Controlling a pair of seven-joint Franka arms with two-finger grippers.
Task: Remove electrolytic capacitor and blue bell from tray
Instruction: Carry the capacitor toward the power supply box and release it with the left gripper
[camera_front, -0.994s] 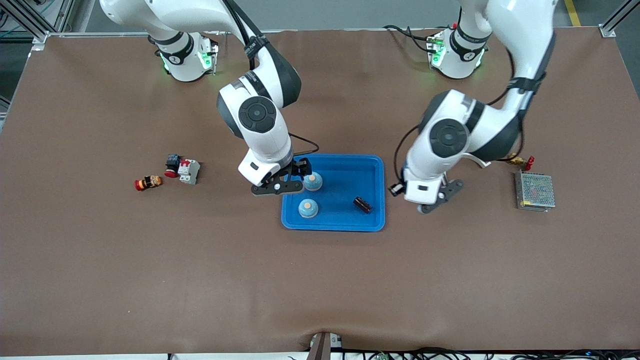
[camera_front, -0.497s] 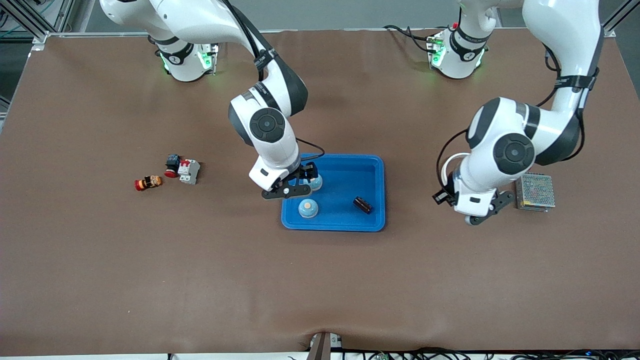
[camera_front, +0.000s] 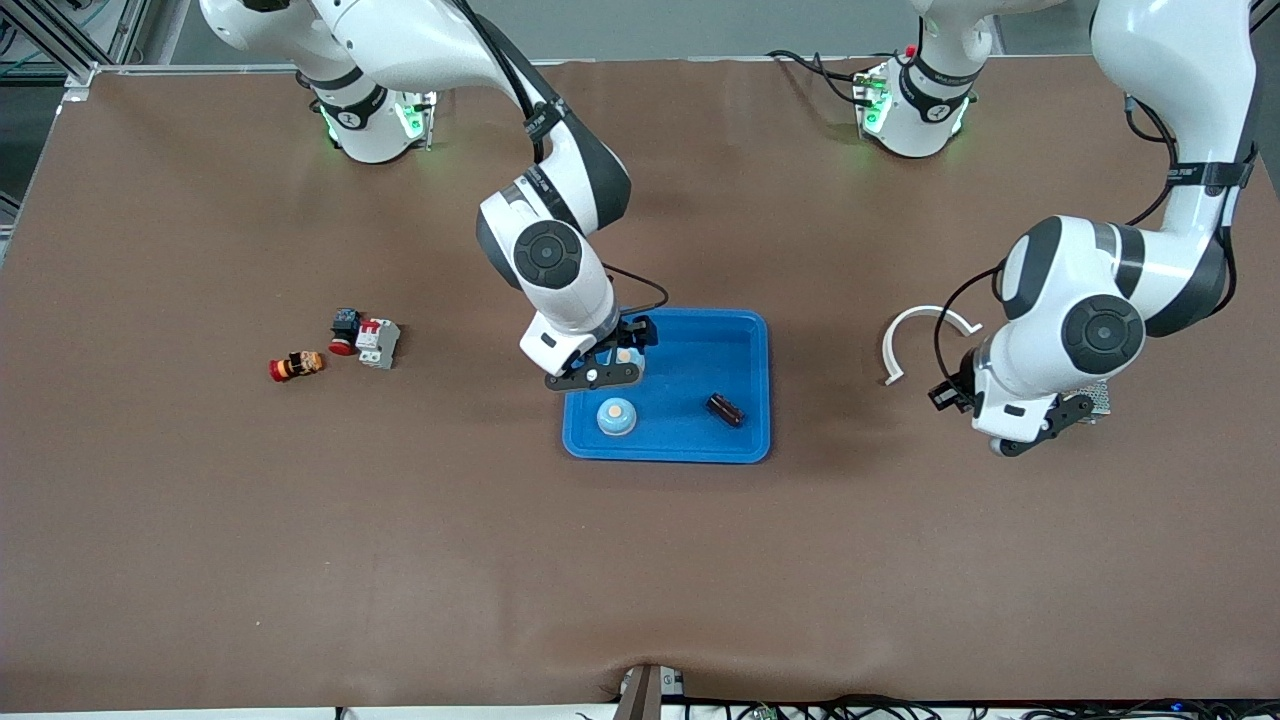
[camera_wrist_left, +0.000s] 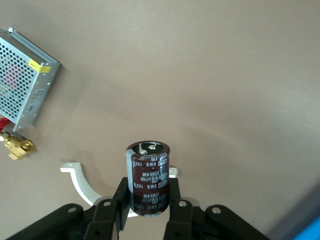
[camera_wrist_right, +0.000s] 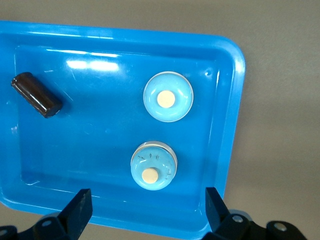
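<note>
A blue tray (camera_front: 690, 445) at mid-table holds two light-blue bells and a dark capacitor (camera_front: 725, 409). One bell (camera_front: 616, 416) lies nearer the front camera. The other bell (camera_front: 626, 355) is partly covered by my right gripper (camera_front: 612, 364), which hangs open over it. The right wrist view shows that bell (camera_wrist_right: 153, 165) between the spread fingers (camera_wrist_right: 80, 207), the nearer-camera bell (camera_wrist_right: 168, 96) and the tray's capacitor (camera_wrist_right: 36, 94). My left gripper (camera_front: 1030, 432) is over bare table toward the left arm's end, shut on a second brown capacitor (camera_wrist_left: 148, 177).
A white curved bracket (camera_front: 925, 335) lies beside the left gripper, and a perforated metal box (camera_front: 1100, 396) is partly under that arm. A brass fitting (camera_wrist_left: 17, 147) shows beside the box (camera_wrist_left: 22, 80). A red button (camera_front: 296, 366) and a breaker (camera_front: 377, 342) lie toward the right arm's end.
The left arm has swung away from the tray toward its own end of the table, uncovering the white bracket. The right gripper has shifted farther over the tray, onto the bell.
</note>
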